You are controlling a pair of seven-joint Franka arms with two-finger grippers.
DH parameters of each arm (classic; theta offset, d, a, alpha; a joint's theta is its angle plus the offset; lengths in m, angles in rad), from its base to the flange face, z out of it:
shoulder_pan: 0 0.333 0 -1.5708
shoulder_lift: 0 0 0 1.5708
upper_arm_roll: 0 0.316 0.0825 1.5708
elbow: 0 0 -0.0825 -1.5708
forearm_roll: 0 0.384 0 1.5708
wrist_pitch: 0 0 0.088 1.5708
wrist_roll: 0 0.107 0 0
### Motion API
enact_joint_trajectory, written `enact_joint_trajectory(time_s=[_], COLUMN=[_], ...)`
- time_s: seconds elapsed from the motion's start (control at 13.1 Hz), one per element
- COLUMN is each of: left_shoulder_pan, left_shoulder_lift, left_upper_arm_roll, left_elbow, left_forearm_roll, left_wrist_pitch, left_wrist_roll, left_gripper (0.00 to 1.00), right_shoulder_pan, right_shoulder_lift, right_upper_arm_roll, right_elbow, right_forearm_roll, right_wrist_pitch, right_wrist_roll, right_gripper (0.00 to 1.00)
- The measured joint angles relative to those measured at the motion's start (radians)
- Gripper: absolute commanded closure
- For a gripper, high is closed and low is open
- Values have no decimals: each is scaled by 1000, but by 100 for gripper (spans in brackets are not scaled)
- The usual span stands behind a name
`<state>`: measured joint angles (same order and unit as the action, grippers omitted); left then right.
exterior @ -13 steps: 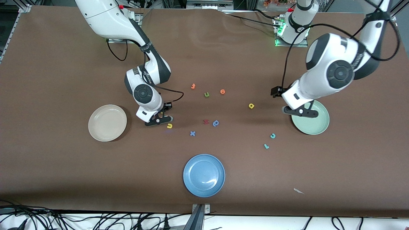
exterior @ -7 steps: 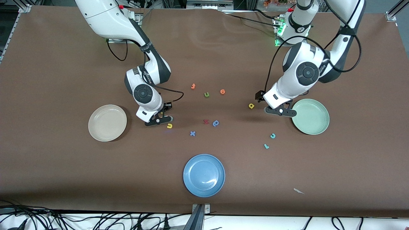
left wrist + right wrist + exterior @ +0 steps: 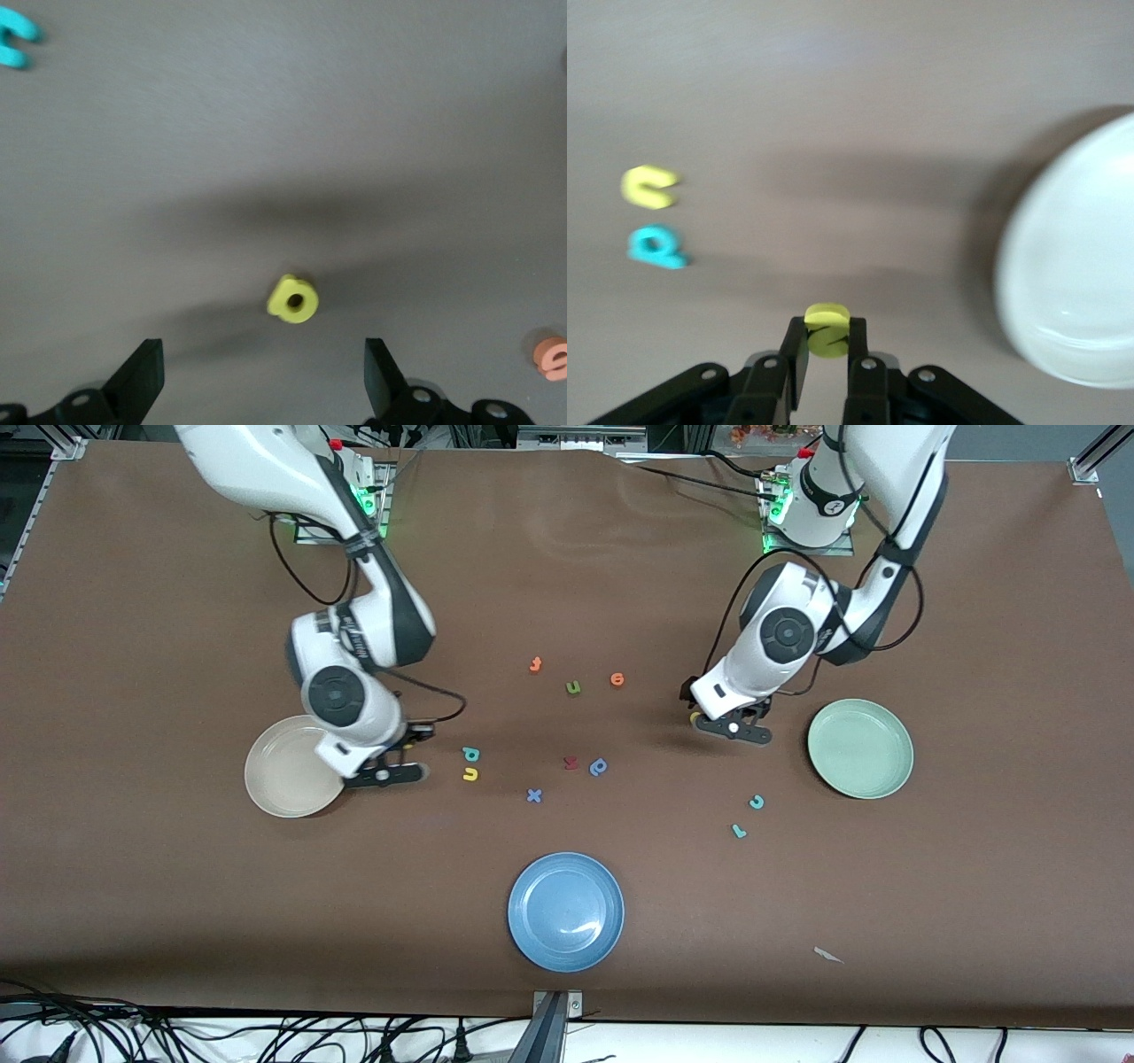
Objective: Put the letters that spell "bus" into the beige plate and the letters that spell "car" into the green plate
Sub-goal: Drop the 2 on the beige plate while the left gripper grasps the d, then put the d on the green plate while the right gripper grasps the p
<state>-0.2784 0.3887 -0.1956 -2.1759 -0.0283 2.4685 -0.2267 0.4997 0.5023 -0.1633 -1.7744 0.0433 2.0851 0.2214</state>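
My right gripper [image 3: 827, 341] is clamped on the yellow "s" [image 3: 827, 329], which stands pinched between the two fingers. The relation that matters now is the one to the beige plate [image 3: 282, 779]: its rim lies just beside my fingers, toward the right arm's end of the table, and my right gripper [image 3: 383, 773] hangs over the bare table at the plate's edge, not yet over its bowl. The teal "b" [image 3: 470, 754] and the yellow "u" [image 3: 470, 774] rest on the table side by side, toward the middle. This arm reaches from its base with the wrist bent down.

My left gripper [image 3: 263, 390] has its fingers wide apart, and the yellow "a" [image 3: 293, 298] lies flat just ahead of the gap (a compact letter, no real long axis). The green plate [image 3: 860, 748] is empty, toward the left arm's end. The teal "c" [image 3: 757, 802] and teal "r" [image 3: 738, 831] lie nearer the front camera.
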Motion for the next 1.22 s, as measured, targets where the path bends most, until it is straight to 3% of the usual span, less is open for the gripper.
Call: enact_joint_trajectory(time_s=[0.3, 0.61, 0.84, 0.91, 0.99, 1.07, 1.22], left_shoulder_pan=[-25, -25, -25, -26, -28, -31, -35], left_shoulder_lift=[55, 79, 86, 89, 90, 90, 90], left_upper_arm_roll=[0, 10, 17, 17, 17, 20, 25], left_elbow=[1, 1, 1, 2, 3, 5, 6], left_forearm_roll=[1, 1, 7, 11, 13, 15, 16], left_wrist_pitch=[49, 62, 63, 63, 63, 63, 63], left_wrist_roll=[-23, -24, -24, -24, -25, -25, -25], left_gripper=[1, 3, 13, 18, 27, 35, 48], right_shoulder_pan=[-23, -149, -176, -176, -175, -174, -172], right_shoulder_lift=[-1, 65, 117, 125, 129, 130, 129], right_upper_arm_roll=[-183, -203, -203, -199, -197, -194, -193], right_elbow=[-1, -8, -8, -8, -8, -8, -6], right_forearm_roll=[0, 0, 0, 0, 0, 0, 1], right_wrist_pitch=[-25, -2, 41, 46, 48, 49, 50], right_wrist_roll=[-211, -356, -388, -388, -388, -388, -386], right_gripper=[91, 91, 89, 73, 13, 0, 0])
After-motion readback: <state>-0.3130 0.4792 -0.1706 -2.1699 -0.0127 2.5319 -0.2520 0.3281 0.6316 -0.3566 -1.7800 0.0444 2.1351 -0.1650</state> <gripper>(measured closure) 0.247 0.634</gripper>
